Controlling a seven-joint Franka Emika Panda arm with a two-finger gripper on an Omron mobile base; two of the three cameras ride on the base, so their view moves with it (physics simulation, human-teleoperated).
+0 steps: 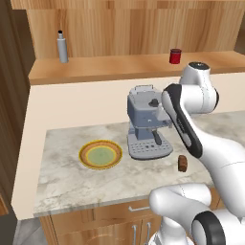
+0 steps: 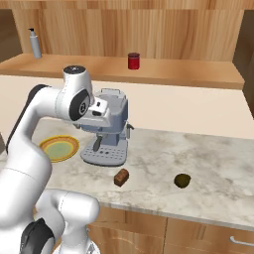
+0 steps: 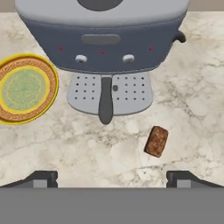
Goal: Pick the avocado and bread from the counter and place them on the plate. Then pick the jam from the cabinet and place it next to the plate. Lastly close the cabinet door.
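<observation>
— Start with the big stuff. What's on the counter?

— The marbled slab runs wall to wall, with the cabinet shelf above it. The coffee machine sits toward the back edge, about mid-slab, and that is the awkward bit: it stands between the plate and the food. The plate lies just beside the machine on its left, closer to the worktop's left end, nothing on it.

— And the arm?

— Folded up high over the front edge, elbow bent, hand looking straight down in front of the machine. The gripper has its jaws spread wide and nothing between them. I'd say it hangs there to line up a straight drop.

— Onto what?

— Most likely the bread. It lies near the front edge, in front of the machine's tray and a little right, tilted, closer to the right fingertip than the left. The avocado sits further right along the same front strip, well apart from the plate.

— The jam?

— A red jar stands on the shelf above, probably that. A grey bottle is at the shelf's left end. Neither food item is on the plate yet, so everything is still to do.
</observation>
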